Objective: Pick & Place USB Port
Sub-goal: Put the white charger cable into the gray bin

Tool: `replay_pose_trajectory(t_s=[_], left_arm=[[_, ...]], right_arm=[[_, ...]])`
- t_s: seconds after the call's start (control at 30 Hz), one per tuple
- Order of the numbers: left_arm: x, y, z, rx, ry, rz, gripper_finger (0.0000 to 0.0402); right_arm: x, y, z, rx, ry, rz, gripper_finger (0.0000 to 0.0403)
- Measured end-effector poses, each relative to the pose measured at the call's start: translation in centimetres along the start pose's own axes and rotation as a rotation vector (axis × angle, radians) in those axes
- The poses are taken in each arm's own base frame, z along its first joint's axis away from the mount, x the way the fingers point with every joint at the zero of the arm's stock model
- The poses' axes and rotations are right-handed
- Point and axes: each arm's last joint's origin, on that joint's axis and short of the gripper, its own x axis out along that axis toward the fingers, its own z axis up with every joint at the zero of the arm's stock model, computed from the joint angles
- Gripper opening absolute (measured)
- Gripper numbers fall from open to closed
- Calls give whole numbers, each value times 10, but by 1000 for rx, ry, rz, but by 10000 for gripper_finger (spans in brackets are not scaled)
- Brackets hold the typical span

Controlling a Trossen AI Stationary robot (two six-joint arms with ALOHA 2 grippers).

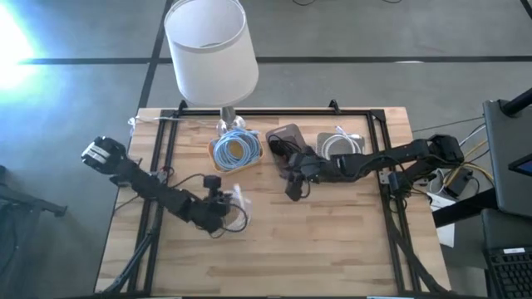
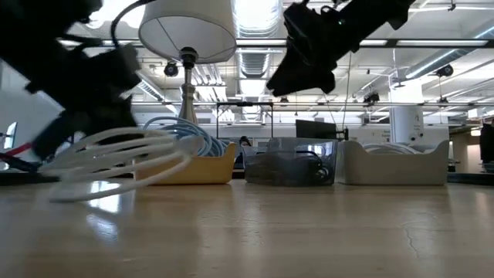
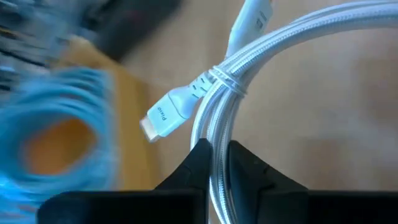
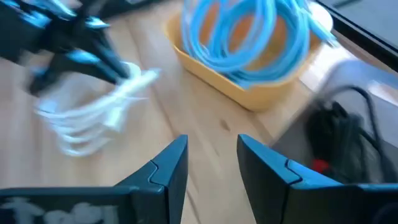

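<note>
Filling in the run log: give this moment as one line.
left gripper: shut on white cable | right gripper: open, empty, near yellow tray | stage: carrying

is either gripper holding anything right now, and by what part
The left gripper is shut on the coiled white USB cable, pinching the bundled strands just below the tie. The right gripper is open and holds nothing.

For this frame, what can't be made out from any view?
- Black bin contents: right arm covers it in the high view; blurred in the right wrist view.
- Left gripper on the white cable: whether the coil touches the table; motion blur in the low view.
</note>
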Motion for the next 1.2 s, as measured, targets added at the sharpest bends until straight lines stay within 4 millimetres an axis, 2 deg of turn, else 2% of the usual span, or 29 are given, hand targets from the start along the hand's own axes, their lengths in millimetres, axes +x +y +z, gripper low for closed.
replay_pose_trajectory(t_s=[0.13, 0.27, 0.6, 0.73, 1.0, 1.2], left_arm=[[6, 18, 19, 36, -16, 156, 42], [9, 34, 37, 60, -24, 230, 42], [5, 60, 76, -52, -129, 491, 42], [5, 64, 81, -65, -146, 505, 42], [8, 67, 78, -46, -125, 525, 42], [5, 70, 86, -85, -177, 537, 42]], right_arm=[[0, 3, 4, 12, -31, 47, 132], [0, 3, 4, 16, -32, 52, 127], [0, 5, 3, 105, -28, 61, 111], [-1, 9, 2, 119, -28, 75, 101], [-5, 19, 5, 153, -83, 130, 82], [-4, 19, 6, 216, -84, 132, 88]])
